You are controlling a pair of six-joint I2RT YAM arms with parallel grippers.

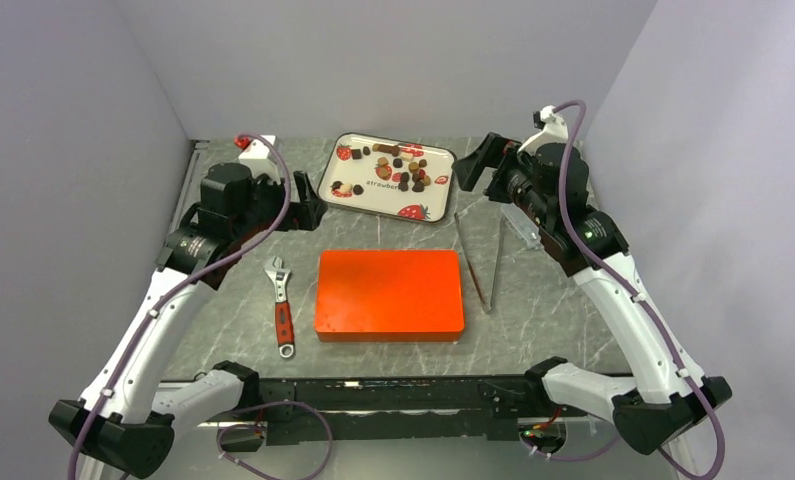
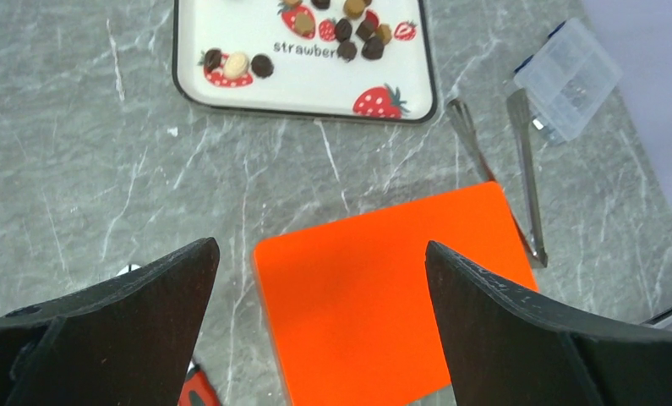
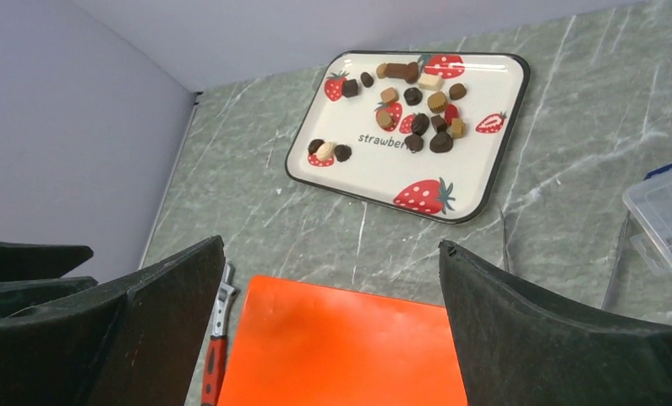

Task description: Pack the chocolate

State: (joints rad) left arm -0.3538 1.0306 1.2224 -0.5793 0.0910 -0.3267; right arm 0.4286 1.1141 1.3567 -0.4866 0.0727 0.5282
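Two pincers, both spread wide and holding nothing, hang over our grey marble surface (image 1: 553, 310). We see the left pincer (image 2: 319, 254) beyond the far left corner of the orange box (image 1: 389, 294), and the right pincer (image 3: 330, 245) beyond its far right corner. Behind the box, the chocolate (image 1: 401, 168), small dark, tan and cream pieces, lies scattered on a white strawberry-print tray (image 1: 368, 200). Metal tongs (image 1: 478, 265) lie just right of the box, with a clear plastic case (image 2: 567, 78) farther right. A red-handled adjustable wrench (image 1: 282, 305) lies just left.
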